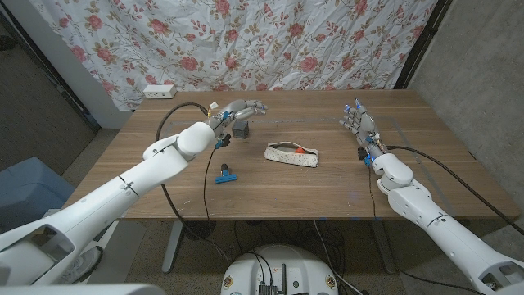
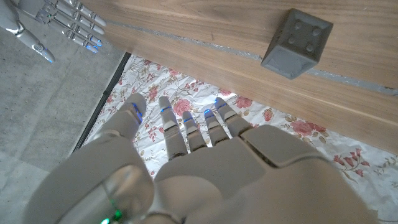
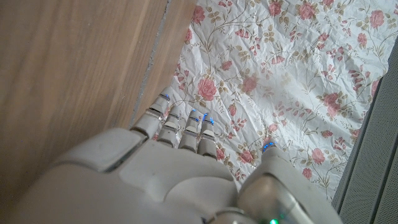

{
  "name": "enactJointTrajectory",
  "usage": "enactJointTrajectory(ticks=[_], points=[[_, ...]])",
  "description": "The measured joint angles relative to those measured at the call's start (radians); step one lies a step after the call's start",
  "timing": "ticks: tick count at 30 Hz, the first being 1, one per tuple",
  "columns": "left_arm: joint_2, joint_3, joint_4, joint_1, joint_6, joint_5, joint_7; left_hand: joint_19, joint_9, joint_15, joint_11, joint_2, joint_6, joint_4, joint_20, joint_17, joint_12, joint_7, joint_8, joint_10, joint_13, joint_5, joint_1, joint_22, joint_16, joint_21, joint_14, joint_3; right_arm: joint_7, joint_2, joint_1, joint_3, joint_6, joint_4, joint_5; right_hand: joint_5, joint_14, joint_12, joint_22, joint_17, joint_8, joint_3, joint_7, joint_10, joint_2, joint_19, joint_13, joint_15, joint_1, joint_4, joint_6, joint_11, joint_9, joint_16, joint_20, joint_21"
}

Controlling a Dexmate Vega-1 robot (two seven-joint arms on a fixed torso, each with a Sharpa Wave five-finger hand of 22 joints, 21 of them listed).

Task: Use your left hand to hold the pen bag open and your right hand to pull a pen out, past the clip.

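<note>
A pale patterned pen bag [image 1: 293, 155] lies at the middle of the table, with an orange-red pen end [image 1: 301, 151] showing at its open top. A blue clip [image 1: 224, 174] lies on the wood to the bag's left, nearer the front edge. My left hand [image 1: 241, 109] hovers behind and left of the bag, fingers spread and empty; its palm [image 2: 205, 168] shows in the left wrist view. My right hand [image 1: 358, 123] stands at the right, well apart from the bag, fingers straight and empty; its palm [image 3: 168, 168] shows in the right wrist view.
A small dark grey cube [image 1: 239, 129] sits just under my left hand, also seen as a cube [image 2: 296, 43] in the left wrist view. A white power strip [image 1: 159, 91] lies at the far left corner. A floral cloth [image 1: 246, 41] hangs behind the table.
</note>
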Motion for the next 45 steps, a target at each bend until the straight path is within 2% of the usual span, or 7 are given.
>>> enactJointTrajectory(ticks=[10, 11, 20, 21, 34, 35, 45], points=[[-0.002, 0.073, -0.07, -0.049, 0.058, 0.06, -0.014, 0.009, 0.0, 0.001, -0.003, -0.023, 0.051, -0.004, 0.009, 0.0, 0.0, -0.011, 0.0, 0.021, 0.0, 0.0, 0.047, 0.0, 0.0, 0.0, 0.02, -0.004, 0.016, 0.0, -0.001, 0.002, 0.006, 0.006, 0.013, 0.0, 0.0, 0.0, 0.0, -0.003, 0.0, 0.0, -0.004, 0.0, 0.008, 0.003, 0.0, 0.0, -0.008, 0.0, 0.004, 0.0, 0.0, 0.0, -0.003, 0.0], [-0.003, 0.086, -0.08, -0.058, 0.164, 0.18, -0.054, 0.009, 0.0, 0.004, 0.0, -0.023, 0.058, -0.004, 0.009, 0.0, 0.0, -0.01, 0.0, 0.025, 0.0, 0.0, 0.054, 0.0, 0.0, 0.0, 0.026, -0.004, 0.018, -0.002, -0.001, 0.006, 0.007, 0.02, 0.014, 0.0, 0.0, 0.0, 0.0, -0.004, 0.0, 0.0, -0.004, 0.0, 0.008, 0.003, 0.0, 0.0, -0.008, 0.0, 0.004, 0.0, 0.0, 0.0, -0.003, 0.0], [-0.012, 0.168, -0.126, -0.106, 0.164, 0.18, -0.054, 0.009, 0.0, 0.0, -0.007, -0.038, 0.098, -0.004, 0.009, 0.0, 0.0, -0.016, 0.0, 0.043, 0.0, 0.0, 0.091, 0.0, 0.0, 0.0, 0.04, -0.004, 0.027, -0.002, -0.001, 0.006, 0.01, 0.02, 0.022, 0.0, 0.0, 0.0, 0.0, -0.005, 0.0, 0.0, -0.004, 0.0, 0.008, 0.003, 0.0, 0.0, -0.008, 0.0, 0.004, 0.0, 0.0, 0.0, -0.003, 0.0], [-0.014, 0.177, -0.13, -0.111, 0.277, 0.358, -0.117, 0.009, 0.0, 0.0, -0.007, -0.037, 0.103, -0.004, 0.009, 0.0, 0.0, -0.016, 0.0, 0.05, 0.0, 0.0, 0.095, 0.0, 0.0, 0.0, 0.04, -0.004, 0.028, -0.005, -0.005, 0.01, 0.01, 0.025, 0.023, 0.0, 0.0, 0.0, 0.0, -0.005, 0.0, 0.0, -0.004, 0.0, 0.008, 0.003, 0.0, 0.0, -0.008, 0.0, 0.004, 0.0, 0.0, 0.0, -0.003, 0.0], [-0.05, 0.253, -0.139, -0.154, 0.328, 0.488, -0.17, 0.033, 0.0, 0.004, -0.009, -0.056, 0.154, -0.004, 0.013, 0.0, 0.0, -0.017, 0.0, 0.081, 0.0, 0.0, 0.148, 0.003, 0.0, 0.0, 0.072, -0.013, 0.025, -0.009, -0.015, 0.014, 0.01, 0.021, 0.029, 0.0, 0.004, 0.0, 0.0, -0.014, 0.003, 0.003, -0.009, 0.005, 0.008, 0.003, 0.0, 0.004, -0.008, -0.003, 0.009, 0.006, 0.0, 0.0, -0.003, 0.004], [-0.056, 0.26, -0.136, -0.159, 0.357, 0.58, -0.211, 0.036, 0.0, 0.002, -0.012, -0.055, 0.155, -0.004, 0.014, 0.0, 0.0, -0.016, 0.0, 0.084, 0.0, 0.0, 0.153, 0.003, 0.0, 0.0, 0.077, -0.013, 0.024, -0.012, -0.024, 0.017, 0.01, 0.011, 0.03, 0.0, 0.004, 0.0, 0.0, -0.014, 0.003, 0.003, -0.009, 0.005, 0.008, 0.003, 0.0, 0.004, -0.008, -0.003, 0.009, 0.006, 0.001, 0.0, -0.003, 0.004], [-0.087, 0.314, -0.114, -0.188, 0.377, 0.718, -0.286, 0.054, 0.0, 0.0, -0.013, -0.06, 0.186, -0.004, 0.021, 0.0, 0.0, -0.008, 0.0, 0.105, 0.0, 0.0, 0.194, 0.003, 0.0, 0.0, 0.107, -0.021, 0.021, -0.016, -0.03, 0.02, 0.003, 0.003, 0.034, 0.0, 0.007, 0.0, 0.0, -0.019, 0.003, 0.008, -0.005, 0.009, 0.019, 0.003, 0.0, 0.007, 0.003, -0.008, 0.013, 0.002, 0.003, 0.007, -0.003, 0.004]])
